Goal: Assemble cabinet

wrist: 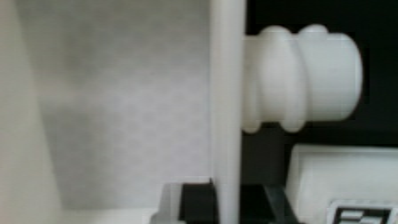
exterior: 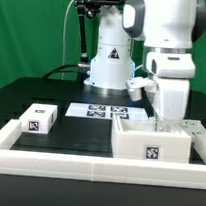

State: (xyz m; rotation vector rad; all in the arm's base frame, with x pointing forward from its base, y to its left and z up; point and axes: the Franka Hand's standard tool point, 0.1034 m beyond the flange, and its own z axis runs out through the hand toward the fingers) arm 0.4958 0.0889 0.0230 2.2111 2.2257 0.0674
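Table (exterior: pixel 21 95) is enclosed by a low rim (exterior: pixel 46 159). Drawer block (exterior: pixel 36 119) is placed at the exterior view's left, at the back end of the left rim. Marker board (exterior: pixel 97 112) is laid flat at centre, further back than the block, directly in front of the robot base (exterior: pixel 107 63). Cabinet shell (exterior: pixel 148 143) is set at the exterior view's right, close to the front rim, well apart from the drawer block. Gripper (exterior: pixel 171 116) is lowered at the shell's rear edge; fingertips are hidden. In the wrist view, an upright panel (wrist: pixel 107 100) is seen close up, with a round part (wrist: pixel 302 80) just beside it.
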